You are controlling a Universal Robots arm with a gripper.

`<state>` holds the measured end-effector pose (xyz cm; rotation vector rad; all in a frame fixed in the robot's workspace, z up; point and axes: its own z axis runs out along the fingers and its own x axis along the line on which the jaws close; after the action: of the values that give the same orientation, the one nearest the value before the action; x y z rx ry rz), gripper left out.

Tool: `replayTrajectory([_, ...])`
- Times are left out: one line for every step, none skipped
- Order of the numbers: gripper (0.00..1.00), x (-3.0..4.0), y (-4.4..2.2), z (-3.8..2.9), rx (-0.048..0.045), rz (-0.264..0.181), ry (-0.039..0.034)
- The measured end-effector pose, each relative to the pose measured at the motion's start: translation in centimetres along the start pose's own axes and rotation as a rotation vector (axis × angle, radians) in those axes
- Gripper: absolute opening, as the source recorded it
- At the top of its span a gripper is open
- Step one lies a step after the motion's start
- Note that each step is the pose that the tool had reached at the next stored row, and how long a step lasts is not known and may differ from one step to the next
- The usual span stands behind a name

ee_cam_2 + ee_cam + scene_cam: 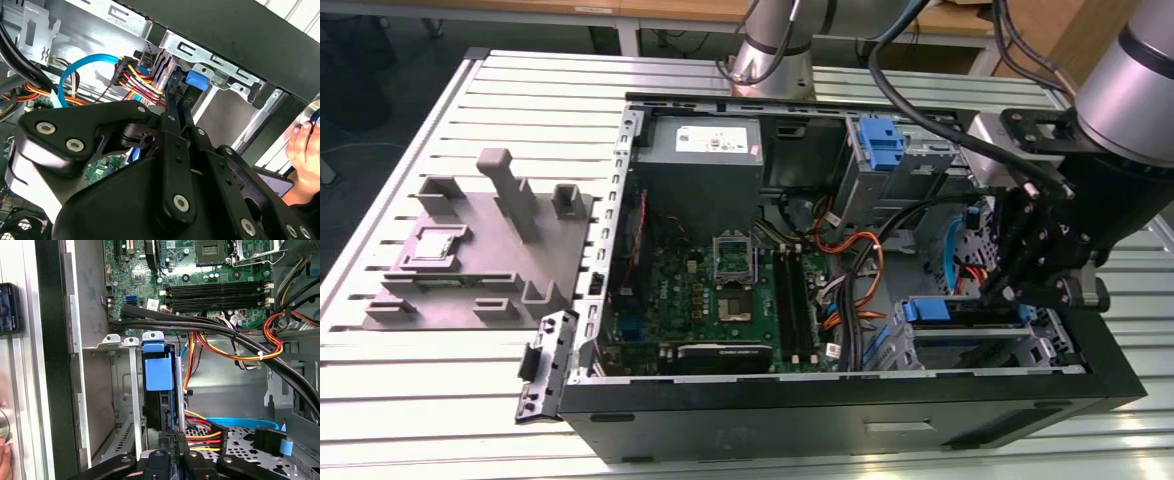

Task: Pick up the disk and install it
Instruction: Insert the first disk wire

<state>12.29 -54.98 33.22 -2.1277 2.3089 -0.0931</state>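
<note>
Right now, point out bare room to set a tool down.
Free: the slatted table below the grey fixture, and the strip above that fixture. Crowded: inside the computer case, with cables and the end effector at the drive cage.

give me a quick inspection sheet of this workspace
surface: slatted metal table carrying an open computer case.
job's things: disk with blue bracket, on edge in the case's drive cage.
clutter: grey plastic fixture on the exterior view's left.
grippers: hand lowered at the drive cage; finger state unclear.
cables: black bundle, red-yellow wires, blue data cable.
surroundings: a person's hand beside the case.
</note>
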Motion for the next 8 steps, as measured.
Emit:
replayTrajectory([0.17, 0.00, 0.00, 0.02, 0.0000, 0.000, -0.0002])
replayTrajectory([0.17, 0.00, 0.00, 0.05, -0.0001, 0.000, -0.0004])
replayTrajectory([0.17, 0.01, 0.00, 0.08, -0.0001, 0.000, -0.0007])
replayTrajectory([0.17, 0.03, 0.00, 0.15, -0.0001, 0.000, -0.0011])
replayTrajectory([0.17, 0.03, 0.01, 0.24, -0.0001, 0.000, -0.0013])
replayTrajectory([0.17, 0.04, 0.01, 0.31, -0.0001, 0.000, -0.0014])
replayTrajectory([0.17, 0.04, 0.01, 0.33, -0.0002, 0.000, -0.0013])
replayTrajectory([0.17, 0.04, 0.01, 0.33, -0.0001, 0.000, -0.0013])
